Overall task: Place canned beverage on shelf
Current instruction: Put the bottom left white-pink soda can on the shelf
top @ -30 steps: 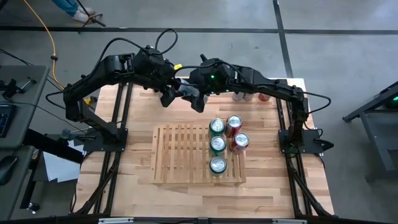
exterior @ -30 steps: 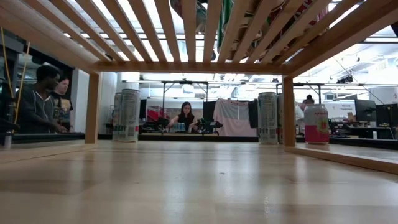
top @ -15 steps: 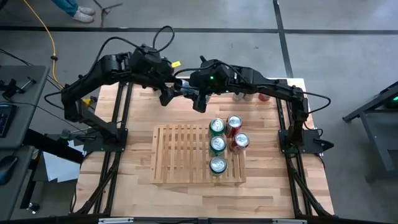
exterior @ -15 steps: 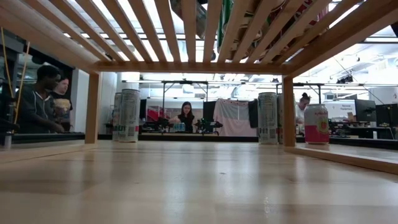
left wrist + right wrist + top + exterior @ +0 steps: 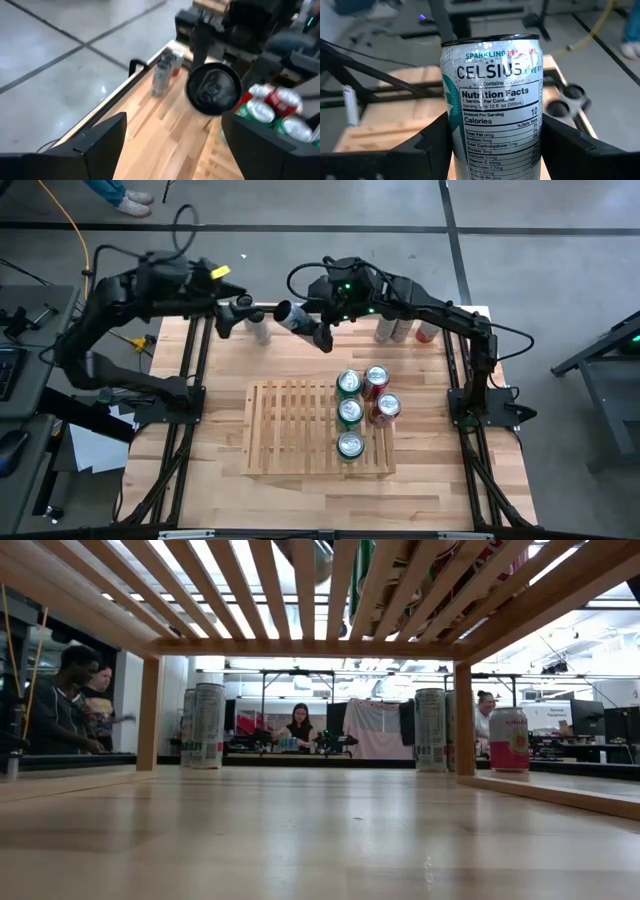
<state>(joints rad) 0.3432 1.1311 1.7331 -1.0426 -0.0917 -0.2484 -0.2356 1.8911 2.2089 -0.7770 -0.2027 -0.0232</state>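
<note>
We grasp the silver can [image 5: 492, 105] in our right pincer [image 5: 300, 320], aloft over the counter's [image 5: 300, 360] far side; the left pincer [image 5: 232, 315] is released nearby. Next, we should carry it to the shelf's [image 5: 290, 430] free slats.

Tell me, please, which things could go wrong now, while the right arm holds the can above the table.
1. The right gripper holds the Celsius can high above the table's far side; a weak grip could drop it.
2. Five cans already crowd the right part of the shelf; setting the new one close by may topple them.
3. The left gripper, open, is near the held can, so the arms might collide.
</note>
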